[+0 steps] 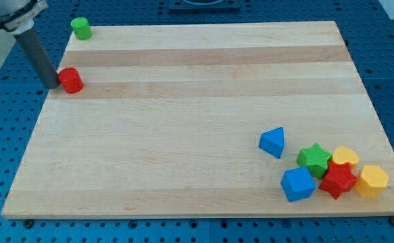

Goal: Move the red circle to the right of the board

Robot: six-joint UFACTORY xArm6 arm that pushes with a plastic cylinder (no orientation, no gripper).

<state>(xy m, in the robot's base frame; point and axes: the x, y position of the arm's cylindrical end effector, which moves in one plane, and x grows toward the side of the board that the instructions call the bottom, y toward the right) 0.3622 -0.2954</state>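
red circle (70, 80): short upright cylinder, board's left edge; my tip (53, 86) touching its left; no fingers.

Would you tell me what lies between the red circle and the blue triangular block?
Nothing: in the camera view, only bare board runs from the red circle to the blue triangular block.

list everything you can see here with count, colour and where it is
red circle: 1, red, board's left edge, upper part
green circle: 1, green, top-left corner
blue triangle: 1, blue, lower right, left of the cluster
green star: 1, green, lower-right cluster
blue cube: 1, blue, cluster's bottom left
red star: 1, red, cluster's middle
yellow heart: 1, yellow, cluster's top
yellow hexagon: 1, yellow, cluster's right end
board: 1, wood, centre
my tip: 1, dark, against the red circle's left side
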